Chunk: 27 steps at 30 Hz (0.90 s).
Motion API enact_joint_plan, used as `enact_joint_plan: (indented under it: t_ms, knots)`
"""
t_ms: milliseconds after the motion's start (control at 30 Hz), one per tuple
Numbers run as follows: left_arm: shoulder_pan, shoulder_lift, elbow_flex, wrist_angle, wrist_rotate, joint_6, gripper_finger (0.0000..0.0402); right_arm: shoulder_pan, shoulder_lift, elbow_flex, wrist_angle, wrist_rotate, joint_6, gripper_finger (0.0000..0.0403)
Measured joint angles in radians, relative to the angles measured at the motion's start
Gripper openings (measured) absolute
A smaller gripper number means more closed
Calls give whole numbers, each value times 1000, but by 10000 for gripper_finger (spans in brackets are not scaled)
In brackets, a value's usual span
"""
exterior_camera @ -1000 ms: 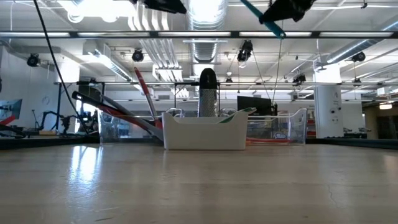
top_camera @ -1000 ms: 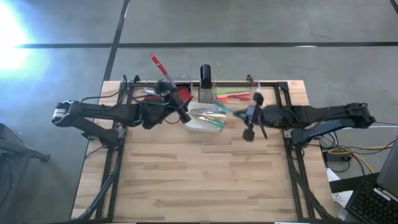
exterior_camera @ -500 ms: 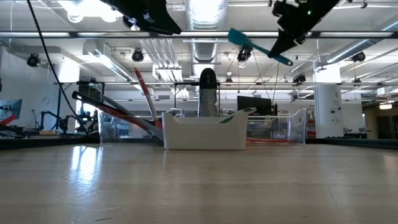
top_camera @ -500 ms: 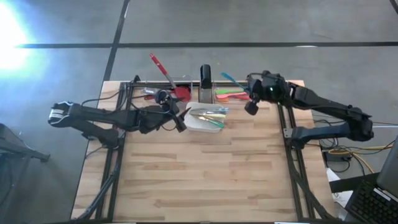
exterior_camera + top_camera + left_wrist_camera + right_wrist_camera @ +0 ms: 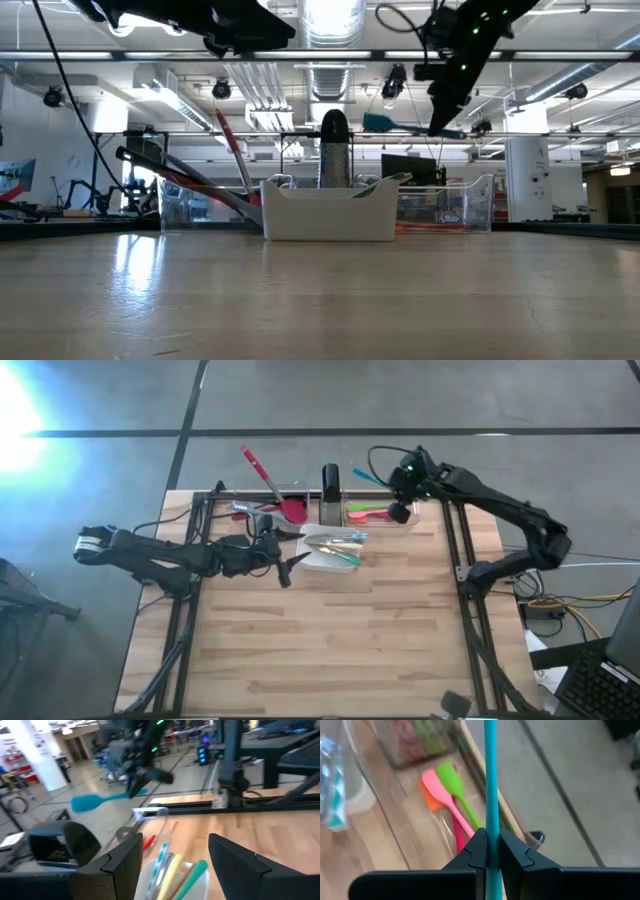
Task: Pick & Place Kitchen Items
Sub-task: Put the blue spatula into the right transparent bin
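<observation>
My right gripper [image 5: 398, 512] is shut on a teal spatula [image 5: 385, 123] and hovers above the right clear bin [image 5: 381, 517]. That bin holds pink, green, orange and red silicone spoons [image 5: 445, 795]. My left gripper [image 5: 287, 565] stands open and level just left of the white dish [image 5: 322, 560], touching nothing. The left wrist view looks between its fingers [image 5: 175, 840] at the dish. Several slim utensils [image 5: 342, 541] lie in the dish. A red spatula [image 5: 256, 466] leans out of the left clear bin [image 5: 275, 508]. My right gripper pinches the teal spatula's thin handle [image 5: 491, 827] between its two fingers, toward the handle's free end [image 5: 455, 131]. The fingers slant downward from above. The spatula hangs clear above the bin, nearly level, its blade [image 5: 362, 477] pointing toward the table's far left.
A black-topped metal cylinder [image 5: 330, 482] stands between the two bins at the far edge. Black frame rails [image 5: 455, 550] run along the table's sides. The wooden tabletop [image 5: 330, 640] lies bare nearer the front edge.
My right gripper has swung with the teal spatula from beside the white dish toward the far edge, over the right bin, and has tipped further down. The spatula has dropped from steeply slanted to nearly level. My left gripper has sunk and moved toward the front edge, levelling out.
</observation>
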Motion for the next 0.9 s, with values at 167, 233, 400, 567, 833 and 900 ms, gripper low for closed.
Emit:
enact_joint_plan:
  t_ms: [167,233,400,567,833,900]
  knots:
    - [0,-32,-29,3,26,4,229,-59,111,54,-52,-41,-12,18]
    - [0,-54,-42,6,35,2,229,-75,142,50,-55,-60,-12,18]
    - [-1,-98,-76,35,144,3,229,-95,212,32,-54,-68,-22,18]
    - [-1,-110,-78,52,292,5,229,-96,284,30,-32,-68,-47,18]
    - [0,-102,-78,56,306,7,229,-99,374,30,-15,-69,-70,18]
    - [0,-101,-78,56,306,7,229,-101,392,30,-13,-70,-72,18]
